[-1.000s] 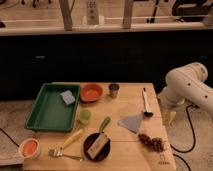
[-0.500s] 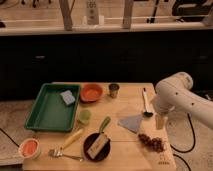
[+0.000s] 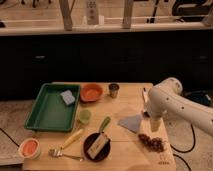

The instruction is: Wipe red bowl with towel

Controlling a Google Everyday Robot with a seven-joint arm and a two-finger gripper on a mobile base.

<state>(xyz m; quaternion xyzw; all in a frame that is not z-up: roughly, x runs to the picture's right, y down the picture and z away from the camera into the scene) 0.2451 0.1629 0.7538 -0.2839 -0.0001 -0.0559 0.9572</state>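
Note:
The red bowl stands at the back of the wooden table, between the green tray and a small metal cup. The grey-blue towel lies flat right of the table's middle. My white arm reaches in from the right, and my gripper points down just right of the towel, at its right edge. The gripper is far from the red bowl.
A green tray at the left holds a grey-blue sponge. Also on the table are a green cup, a dark pan with a green handle, a fork, a pale bowl and a dark red cluster.
My arm has swung left and down from the table's right edge, bringing the gripper next to the towel. The objects on the table have not moved.

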